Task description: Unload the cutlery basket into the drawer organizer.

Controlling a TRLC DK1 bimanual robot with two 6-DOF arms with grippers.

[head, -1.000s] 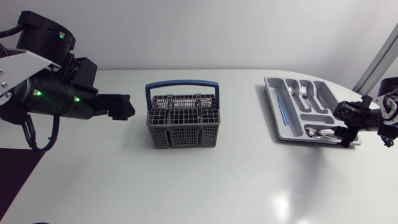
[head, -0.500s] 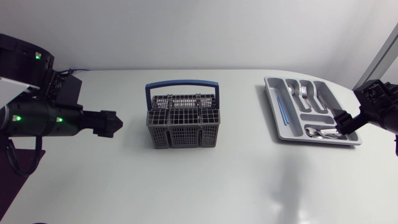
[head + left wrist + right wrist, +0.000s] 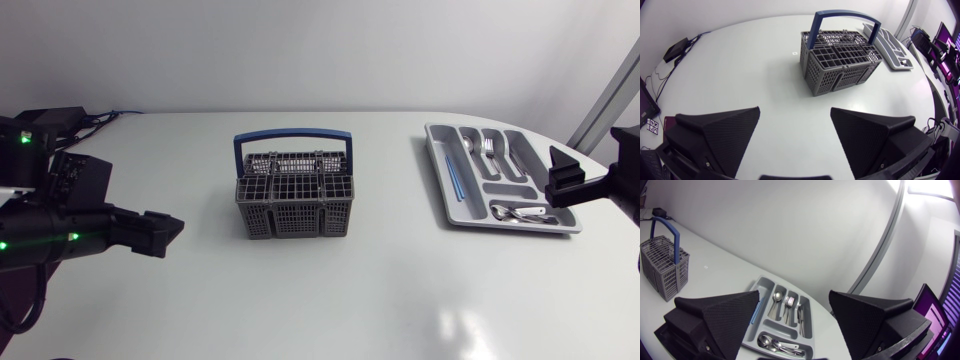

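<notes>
Cutlery basket (image 3: 293, 195) stands mid-table, grid too fine to tell contents; drawer organizer (image 3: 439, 165) far right holds blue stick (image 3: 452, 178), forks (image 3: 488, 147), spoons (image 3: 512, 212), best seen in right wrist view. Left gripper (image 3: 795, 111) well apart from basket, right gripper (image 3: 794, 295) raised well above the table; both have fingers spread wide, holding and touching nothing.

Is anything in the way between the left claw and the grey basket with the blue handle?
No, nothing visible is in the way. Only bare white table lies between the open left gripper and the grey plastic-mesh cutlery basket with its blue handle.
</notes>
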